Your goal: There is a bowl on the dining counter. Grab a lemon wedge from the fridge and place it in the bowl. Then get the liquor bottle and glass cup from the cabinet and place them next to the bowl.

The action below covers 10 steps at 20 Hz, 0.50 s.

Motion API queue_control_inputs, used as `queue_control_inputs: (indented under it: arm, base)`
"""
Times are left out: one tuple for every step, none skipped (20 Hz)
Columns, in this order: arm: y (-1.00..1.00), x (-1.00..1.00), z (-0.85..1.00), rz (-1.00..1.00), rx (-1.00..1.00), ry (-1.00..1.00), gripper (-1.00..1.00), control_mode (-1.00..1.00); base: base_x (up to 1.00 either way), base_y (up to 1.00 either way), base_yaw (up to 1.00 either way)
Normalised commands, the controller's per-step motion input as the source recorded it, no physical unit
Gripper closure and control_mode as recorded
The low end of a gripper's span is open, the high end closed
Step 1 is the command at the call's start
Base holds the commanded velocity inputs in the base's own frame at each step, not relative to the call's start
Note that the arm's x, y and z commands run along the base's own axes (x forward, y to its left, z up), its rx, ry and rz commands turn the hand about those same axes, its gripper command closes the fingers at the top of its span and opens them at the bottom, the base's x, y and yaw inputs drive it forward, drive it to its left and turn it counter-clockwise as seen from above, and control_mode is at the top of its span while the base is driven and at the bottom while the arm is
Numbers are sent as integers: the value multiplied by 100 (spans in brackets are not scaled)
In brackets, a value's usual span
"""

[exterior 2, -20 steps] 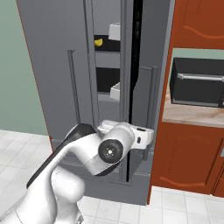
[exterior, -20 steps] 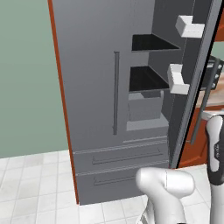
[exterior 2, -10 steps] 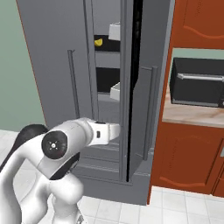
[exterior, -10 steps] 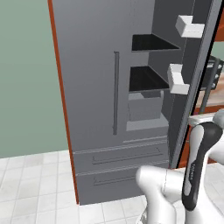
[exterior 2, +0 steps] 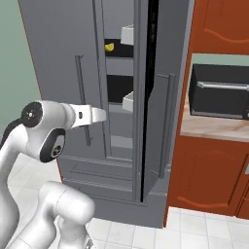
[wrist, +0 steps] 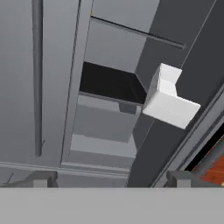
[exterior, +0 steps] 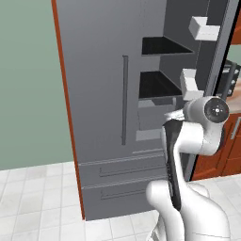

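1. While the fridge [exterior 2: 63, 58] stands with its right door [exterior 2: 163, 87] swung open, the fetching of the lemon wedge [exterior 2: 110, 47] is the step in hand.
2. That yellow wedge lies on an upper shelf inside the fridge, beside a white door bin [exterior 2: 127, 34].
3. Facing the fridge's lower shelves and empty, the gripper [wrist: 109, 178] has its fingers [wrist: 41, 178] spread wide apart.
4. Next, I judge, the hand must rise to the fridge's upper shelf and reach in through the opening, clear of the door bins.
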Motion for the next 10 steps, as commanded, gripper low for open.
queue_control_inputs:
  arm:
    - [30, 96, 0, -5, -9, 2, -100, -100]
    - [24, 100, 0, -9, -12, 0, -100, -100]
    - [19, 100, 0, -12, -14, 0, -100, -100]
    - [11, 100, 0, -12, -14, 0, -100, -100]
    - [10, 100, 0, -13, -15, 0, -100, -100]
    - [10, 100, -6, -13, -15, 0, -100, -100]
    - [6, 100, -12, -13, -16, 1, -100, -100]
    - [0, 93, -10, -12, -15, 0, -100, -100]
    - [0, 85, -7, -13, -16, 0, -100, -100]
    - [0, 74, 0, -13, -16, 0, -100, -100]
  base:
    - [0, 0, 0]
    - [0, 0, 0]
    - [0, 0, 0]
    - [0, 0, 0]
    - [0, 0, 0]
    - [0, 0, 0]
    - [0, 0, 0]
    - [0, 0, 0]
    - [0, 0, 0]
    - [0, 0, 0]
